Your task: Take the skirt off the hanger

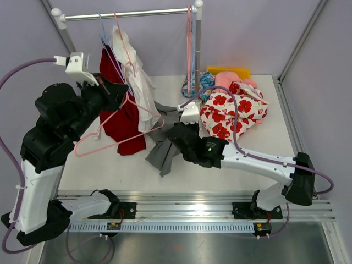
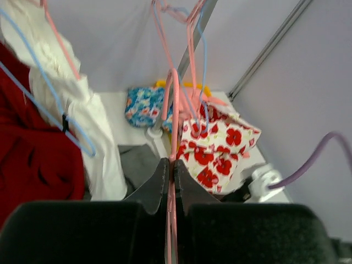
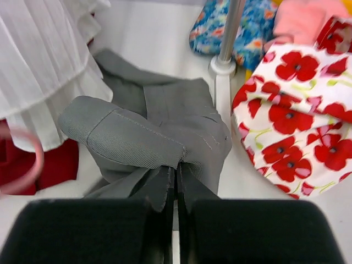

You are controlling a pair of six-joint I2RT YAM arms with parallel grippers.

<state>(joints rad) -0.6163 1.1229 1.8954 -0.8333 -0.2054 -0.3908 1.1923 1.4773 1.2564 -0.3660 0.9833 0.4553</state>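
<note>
The grey skirt (image 1: 161,149) hangs from my right gripper over the table, below the hanging clothes. My right gripper (image 1: 177,133) is shut on a fold of it; in the right wrist view the skirt (image 3: 148,126) bunches at the shut fingertips of the right gripper (image 3: 176,171). The pink wire hanger (image 1: 117,143) hangs bare and tilted in front of a red garment, apart from the skirt. My left gripper (image 1: 125,91) is shut on it near the neck. The left wrist view has the hanger (image 2: 175,110) rising from between the tips of the left gripper (image 2: 170,163).
A clothes rail (image 1: 126,15) crosses the back with a white garment (image 1: 140,82) and a red garment (image 1: 124,124) on blue and pink hangers. More pink hangers (image 1: 189,49) hang by its right post. Red-flowered cloth (image 1: 234,110) and blue patterned cloth (image 1: 203,82) lie at back right.
</note>
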